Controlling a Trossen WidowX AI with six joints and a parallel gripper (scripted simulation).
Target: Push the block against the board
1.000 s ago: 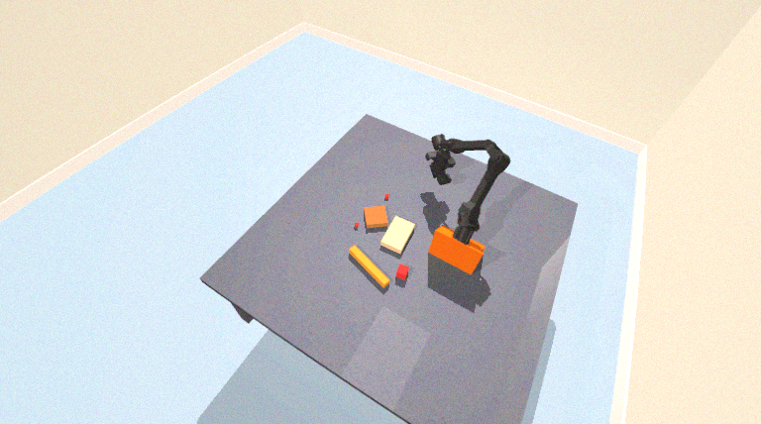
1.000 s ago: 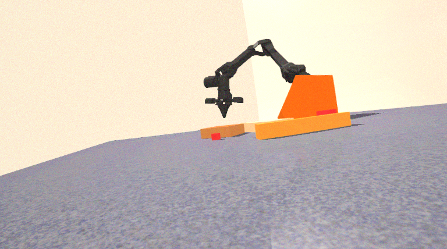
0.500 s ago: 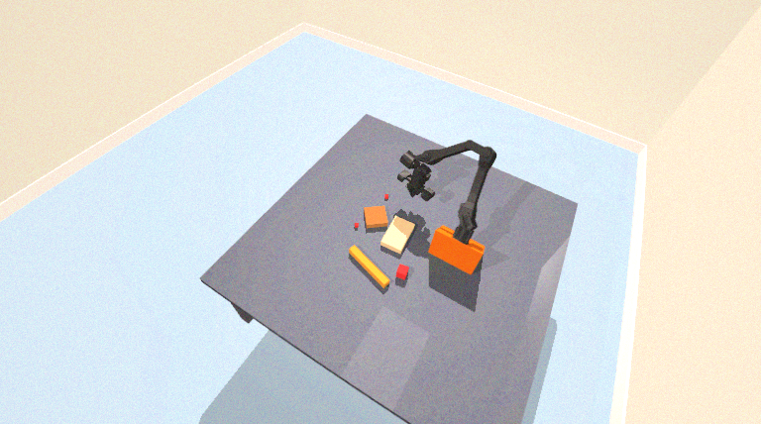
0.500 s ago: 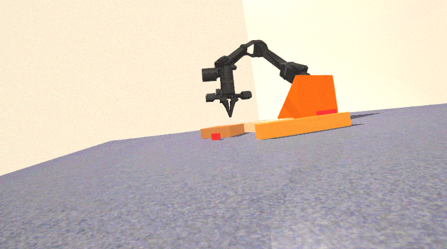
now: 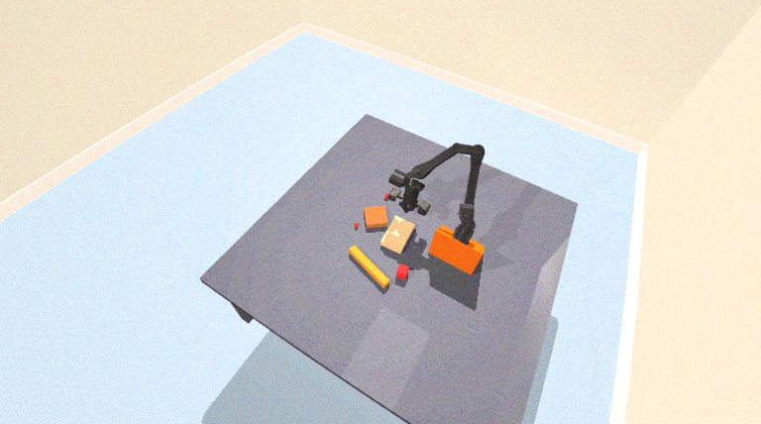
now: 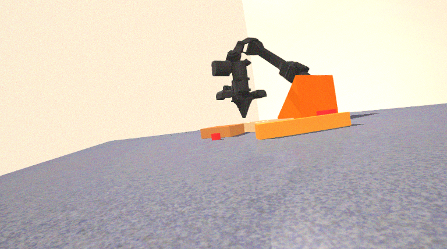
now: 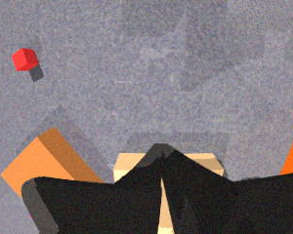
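The orange-brown square block [image 5: 375, 214] [image 6: 222, 131] [image 7: 39, 161] lies flat on the table. The beige rectangular board [image 5: 399, 237] [image 6: 250, 127] [image 7: 128, 161] lies flat beside it, turned at an angle to it. A narrow gap shows between them in the top view and the wrist view. My gripper [image 5: 407, 210] [image 6: 244, 117] [image 7: 159, 149] is shut and empty, pointing down. Its tips are above the table near the board and touch neither part. In the wrist view the fingers hide much of the board and part of the block.
A yellow-orange bar [image 5: 369, 266] [image 6: 303, 125] lies near the board. A red cube [image 5: 402, 271] is by its end. Small red cubes lie left of the block [image 5: 356, 225] and beyond it [image 5: 386, 196] [image 7: 24, 59]. The orange arm base [image 5: 456, 251] [image 6: 313, 96] stands right of the board.
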